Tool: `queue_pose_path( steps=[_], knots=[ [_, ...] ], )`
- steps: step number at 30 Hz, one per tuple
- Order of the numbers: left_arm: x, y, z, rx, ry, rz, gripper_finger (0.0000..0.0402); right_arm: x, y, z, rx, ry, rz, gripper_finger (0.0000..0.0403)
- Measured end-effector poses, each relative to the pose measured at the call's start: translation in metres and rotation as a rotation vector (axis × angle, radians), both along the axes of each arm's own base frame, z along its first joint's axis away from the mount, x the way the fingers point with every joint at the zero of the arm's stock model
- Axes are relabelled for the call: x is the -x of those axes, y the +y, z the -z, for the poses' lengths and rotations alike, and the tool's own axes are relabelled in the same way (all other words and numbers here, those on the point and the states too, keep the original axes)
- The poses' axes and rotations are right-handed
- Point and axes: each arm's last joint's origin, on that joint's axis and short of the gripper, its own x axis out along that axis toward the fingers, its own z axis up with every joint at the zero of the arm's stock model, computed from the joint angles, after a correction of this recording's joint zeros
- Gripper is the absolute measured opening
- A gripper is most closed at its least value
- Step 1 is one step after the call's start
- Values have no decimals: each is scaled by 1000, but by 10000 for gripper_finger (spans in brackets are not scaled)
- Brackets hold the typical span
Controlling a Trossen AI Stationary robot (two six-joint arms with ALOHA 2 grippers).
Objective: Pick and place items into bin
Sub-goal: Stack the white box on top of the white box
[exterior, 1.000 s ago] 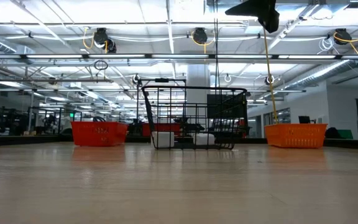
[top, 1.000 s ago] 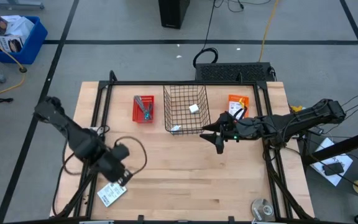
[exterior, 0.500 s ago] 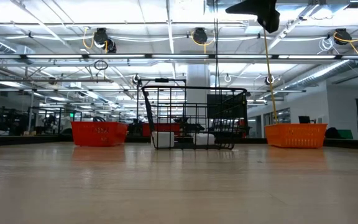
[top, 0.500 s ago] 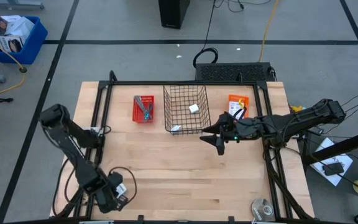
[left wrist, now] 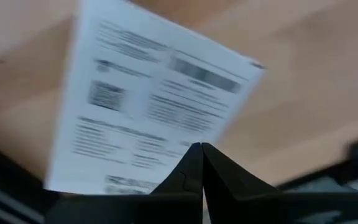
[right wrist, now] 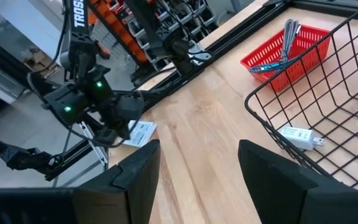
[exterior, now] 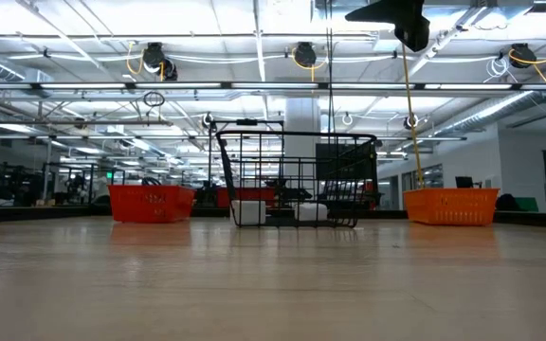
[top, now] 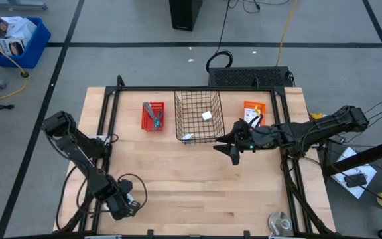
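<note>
Down at the worktop (top: 197, 192) corner farthest from the wire bin (top: 197, 116), the left hand (top: 126, 206) has dropped over the printed packet (left wrist: 148, 118), fingertips pressed together, gripping nothing. Right hand (right wrist: 197, 171) hovers open beside the bin; this pick looks just begun.

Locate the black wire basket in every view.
High view: the wire basket sits in the upper middle of the picture.
Low view: centre.
Left wrist view: not in it.
Right wrist view: close ahead, partly cut off.
Shared landmark: the red bin beside it.
</note>
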Motion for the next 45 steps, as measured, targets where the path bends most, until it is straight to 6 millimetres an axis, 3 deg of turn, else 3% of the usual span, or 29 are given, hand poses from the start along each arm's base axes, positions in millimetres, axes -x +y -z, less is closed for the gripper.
queue_pose_path(
  steps=[9, 18, 26, 32, 37, 40, 45],
  knots=[
    [5, 11, 20, 65, 72, -25, 2, 0, 1, 1, -31, 8, -14, 210],
    [-34, 32, 20, 89, -129, -106, 2, 12, 9, 21, -91, 245, -83, 210],
    [-75, 71, 17, 47, -314, -216, 2, 27, 26, 33, -92, 402, -144, 210],
    [-97, 97, 22, 57, -352, -265, 3, 24, 31, 39, -123, 429, -105, 210],
    [-120, 98, 36, 160, -428, -234, 4, 18, 35, 47, -113, 464, -104, 210],
    [-127, 97, 30, 157, -564, -272, 4, 15, 38, 51, -108, 480, -107, 210],
    [-132, 94, -11, 184, -843, -292, 4, 14, 42, 53, -100, 481, -122, 210]
  ],
)
